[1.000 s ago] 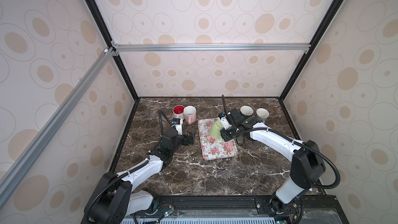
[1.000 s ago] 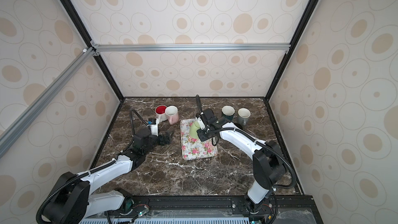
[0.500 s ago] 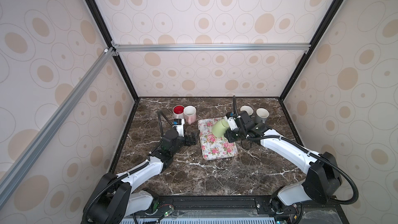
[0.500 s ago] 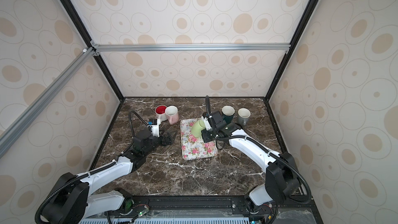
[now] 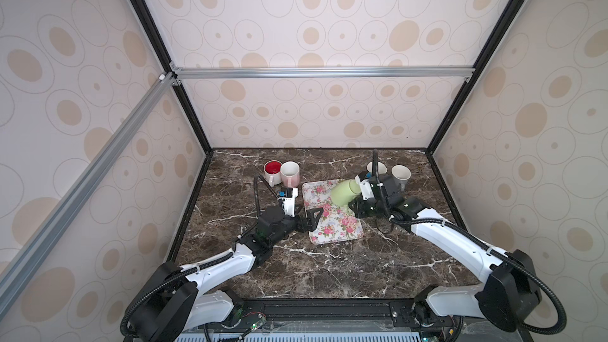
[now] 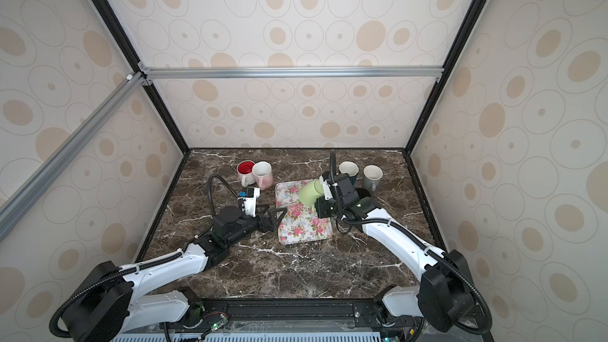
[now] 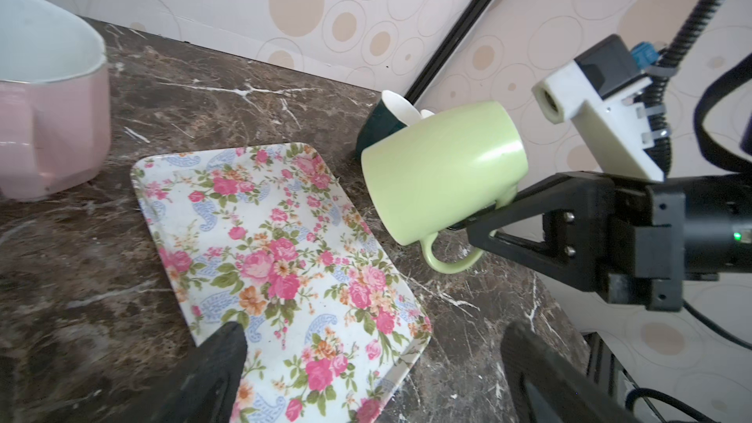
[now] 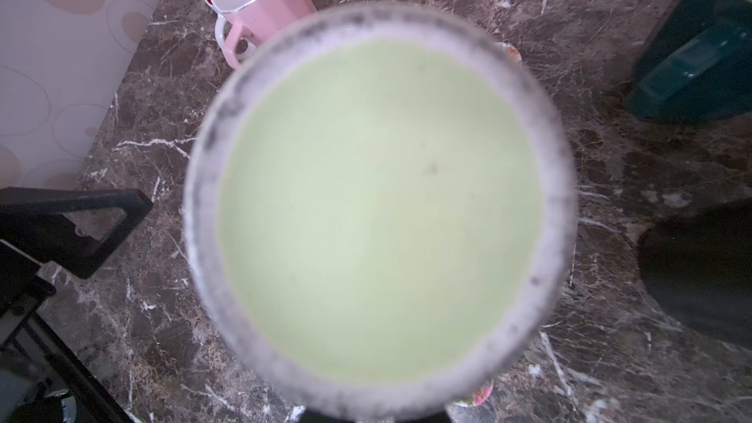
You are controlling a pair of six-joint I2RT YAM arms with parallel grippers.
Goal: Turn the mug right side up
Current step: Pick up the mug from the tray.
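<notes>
Left wrist view shows the right gripper [image 7: 486,215] pinching the tilted green mug [image 7: 441,172], while the left gripper [image 7: 372,335] stands spread.

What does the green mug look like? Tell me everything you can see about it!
The green mug is pale green and shiny, like glazed ceramic, with one loop handle. Its base has a rough greyish ring. It hangs in the air, tipped sideways, by a corner of the floral tray. The right gripper is shut on it near the handle; nothing else touches it.
</notes>
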